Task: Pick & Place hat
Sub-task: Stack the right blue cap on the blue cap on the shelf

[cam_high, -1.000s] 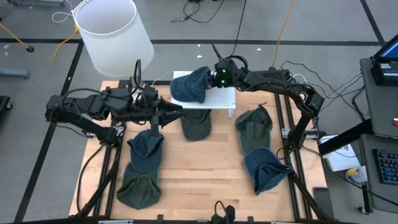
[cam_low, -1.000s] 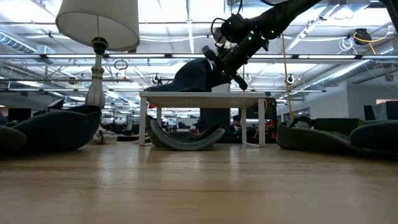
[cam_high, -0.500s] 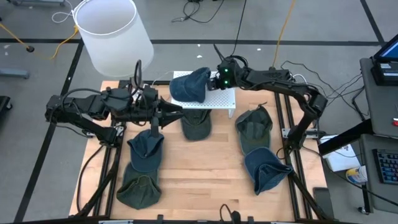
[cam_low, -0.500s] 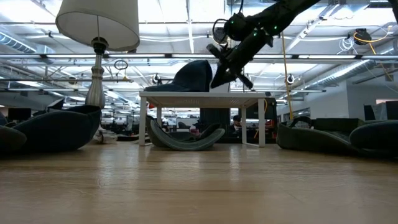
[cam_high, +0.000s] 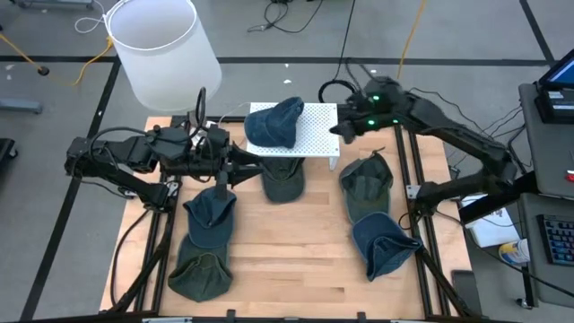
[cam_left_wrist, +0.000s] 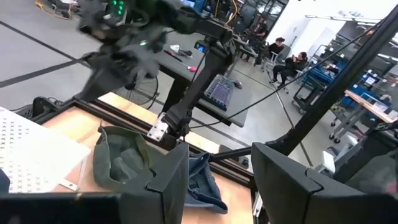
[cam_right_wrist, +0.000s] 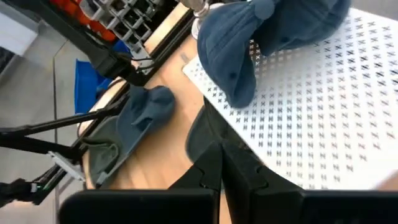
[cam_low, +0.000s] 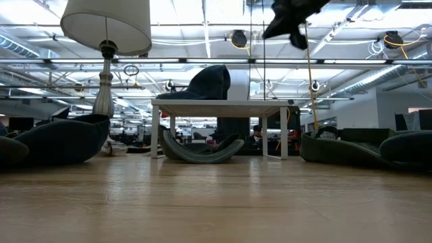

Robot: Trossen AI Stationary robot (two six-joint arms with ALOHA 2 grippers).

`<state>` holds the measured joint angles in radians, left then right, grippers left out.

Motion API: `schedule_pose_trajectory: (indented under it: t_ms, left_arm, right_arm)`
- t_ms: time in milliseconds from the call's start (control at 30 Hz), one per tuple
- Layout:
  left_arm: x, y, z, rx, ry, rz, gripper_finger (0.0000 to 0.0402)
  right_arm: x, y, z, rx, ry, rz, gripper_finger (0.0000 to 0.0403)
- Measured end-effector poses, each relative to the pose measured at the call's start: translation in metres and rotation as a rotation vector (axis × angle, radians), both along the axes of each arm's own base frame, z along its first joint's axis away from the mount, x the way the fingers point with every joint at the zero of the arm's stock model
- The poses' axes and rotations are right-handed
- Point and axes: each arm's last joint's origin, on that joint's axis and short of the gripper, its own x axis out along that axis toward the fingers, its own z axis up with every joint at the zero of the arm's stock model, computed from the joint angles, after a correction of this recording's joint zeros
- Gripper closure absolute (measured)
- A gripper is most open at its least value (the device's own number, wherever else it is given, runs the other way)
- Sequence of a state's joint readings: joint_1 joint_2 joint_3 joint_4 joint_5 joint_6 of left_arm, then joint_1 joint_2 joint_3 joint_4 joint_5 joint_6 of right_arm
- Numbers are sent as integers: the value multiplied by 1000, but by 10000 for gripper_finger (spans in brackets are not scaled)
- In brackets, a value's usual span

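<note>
A dark blue hat rests crown up on the white perforated stand at the table's far side, and it also shows in the low view and the right wrist view. My right gripper hovers shut beside the stand's right end, high above the table, touching nothing. My left gripper waits open at the stand's left near corner, level, fingers apart.
Several more hats lie on the wooden table: a green one half under the stand, a green and a blue on the right, a blue and a green on the left. A white lamp stands at the far left.
My right gripper has drawn away from the blue hat, rising and moving toward the table's right edge. The hat has stayed where it was on the stand.
</note>
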<state>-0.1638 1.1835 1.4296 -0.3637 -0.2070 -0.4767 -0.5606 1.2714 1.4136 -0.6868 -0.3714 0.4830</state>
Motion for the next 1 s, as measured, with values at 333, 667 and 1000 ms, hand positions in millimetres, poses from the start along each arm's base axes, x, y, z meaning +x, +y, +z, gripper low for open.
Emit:
schedule_pose_trajectory:
  t_ms: [333,667,1000]
  left_arm:
    - [0,0,0,-11,0,1,222]
    - [0,0,0,-114,-5,14,222]
    - [0,-2,0,-134,-5,7,222]
  right_arm:
    - [-71,47,17,182,90,18,402]
    - [-111,73,7,380,315,-18,327]
    - [-125,79,-2,387,489,-51,207]
